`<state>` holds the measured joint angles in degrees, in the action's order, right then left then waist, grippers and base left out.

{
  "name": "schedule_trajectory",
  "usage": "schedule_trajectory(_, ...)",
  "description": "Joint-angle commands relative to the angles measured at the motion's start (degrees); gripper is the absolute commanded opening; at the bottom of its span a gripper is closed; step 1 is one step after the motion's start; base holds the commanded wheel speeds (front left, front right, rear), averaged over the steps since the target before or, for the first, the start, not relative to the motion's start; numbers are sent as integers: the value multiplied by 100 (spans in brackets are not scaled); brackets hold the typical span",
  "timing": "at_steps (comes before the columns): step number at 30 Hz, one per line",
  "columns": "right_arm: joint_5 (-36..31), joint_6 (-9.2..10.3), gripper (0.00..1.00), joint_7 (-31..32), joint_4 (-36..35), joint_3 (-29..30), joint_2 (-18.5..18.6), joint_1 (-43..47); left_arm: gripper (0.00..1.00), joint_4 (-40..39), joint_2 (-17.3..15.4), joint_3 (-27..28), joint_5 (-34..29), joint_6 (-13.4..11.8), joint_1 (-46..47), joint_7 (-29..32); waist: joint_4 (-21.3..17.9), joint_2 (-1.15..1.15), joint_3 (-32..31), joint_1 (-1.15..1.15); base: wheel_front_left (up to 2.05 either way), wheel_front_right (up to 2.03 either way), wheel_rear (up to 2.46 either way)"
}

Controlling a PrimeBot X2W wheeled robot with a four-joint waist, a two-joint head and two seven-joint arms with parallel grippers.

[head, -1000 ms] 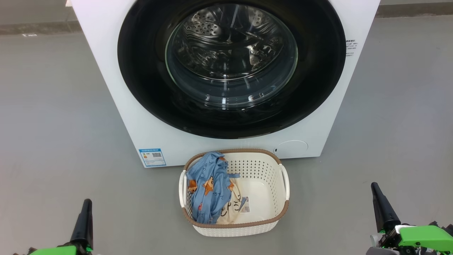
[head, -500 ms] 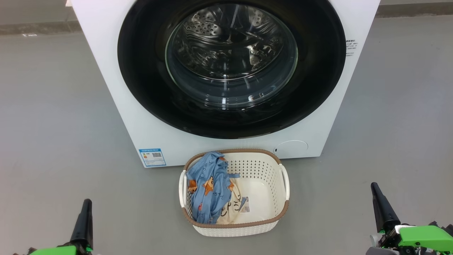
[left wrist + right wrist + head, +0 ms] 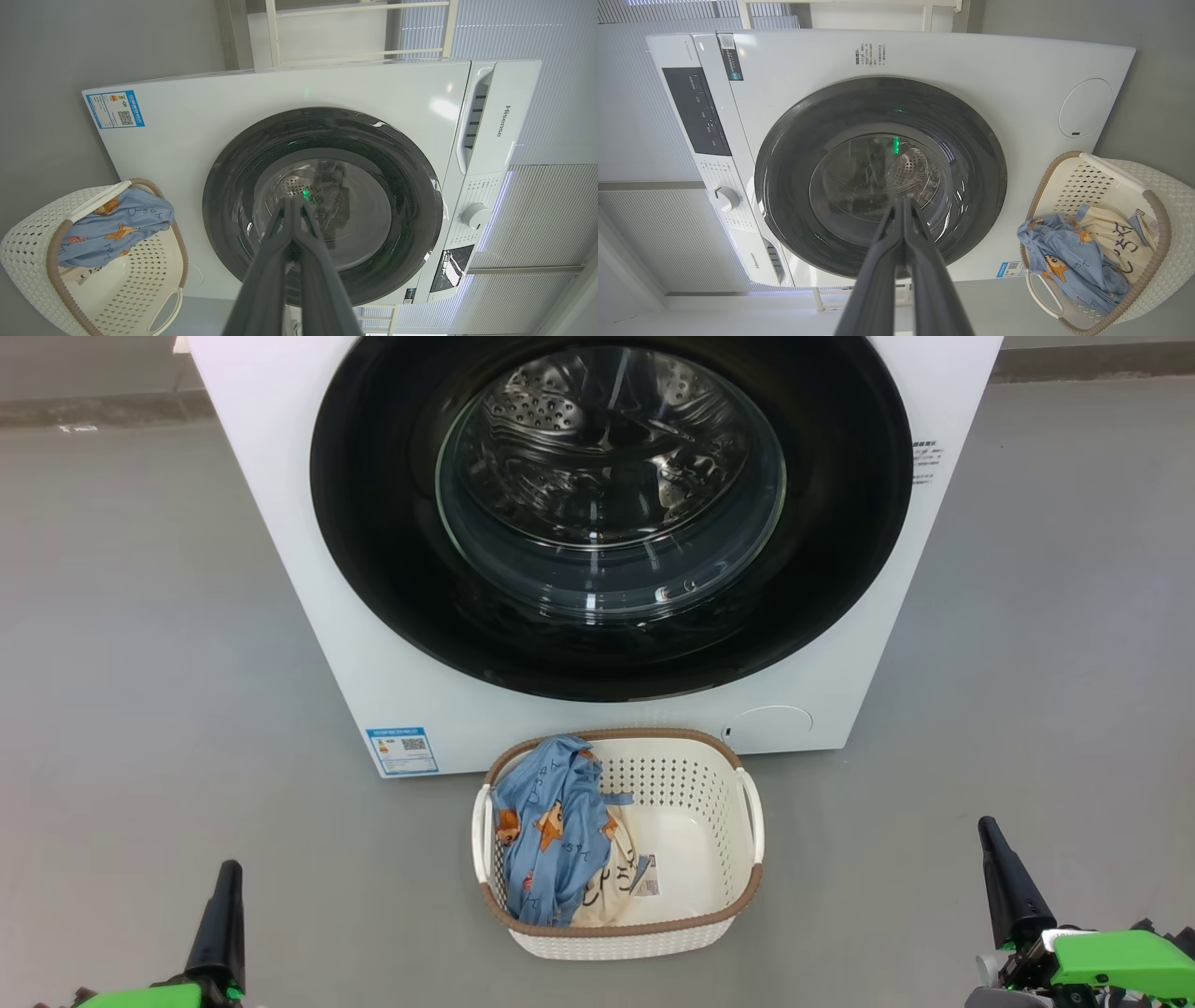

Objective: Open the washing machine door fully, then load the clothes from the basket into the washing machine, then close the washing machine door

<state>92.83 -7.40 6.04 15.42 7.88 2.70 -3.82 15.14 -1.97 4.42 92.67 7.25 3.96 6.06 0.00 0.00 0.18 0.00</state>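
Observation:
The white washing machine [image 3: 308, 579] stands ahead with its round washing machine door [image 3: 611, 513] shut, black rim around the glass window. On the floor in front of it sits the cream basket [image 3: 738, 896]. The clothes lie in the basket's left half: a light blue printed garment [image 3: 546, 831] over a cream one [image 3: 611, 891]. My left gripper [image 3: 227, 873] is shut and empty at the lower left, well short of the basket. At the lower right my right gripper [image 3: 990, 831] is shut and empty. In the wrist views, the left gripper [image 3: 293, 201] and the right gripper [image 3: 903, 201] point at the door [image 3: 322, 205] [image 3: 880, 177].
Bare grey floor [image 3: 140, 644] spreads on both sides of the machine. A control panel with a dial [image 3: 475, 215] runs along the machine's top. A white rack [image 3: 355, 28] and slatted blinds stand behind the machine.

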Motion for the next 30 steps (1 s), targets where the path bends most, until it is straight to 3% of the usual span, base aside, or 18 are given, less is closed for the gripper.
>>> schedule_trajectory(1,-66,-9,0,44,-140,-137,23,-237,0,-111,-99,204,-45,24,222,38,0,0,0,0,0,0,0)
schedule_trajectory(30,-68,-9,0,46,-140,-134,21,-237,0,-111,-96,209,-49,24,222,42,0,0,0,0,0,0,0)
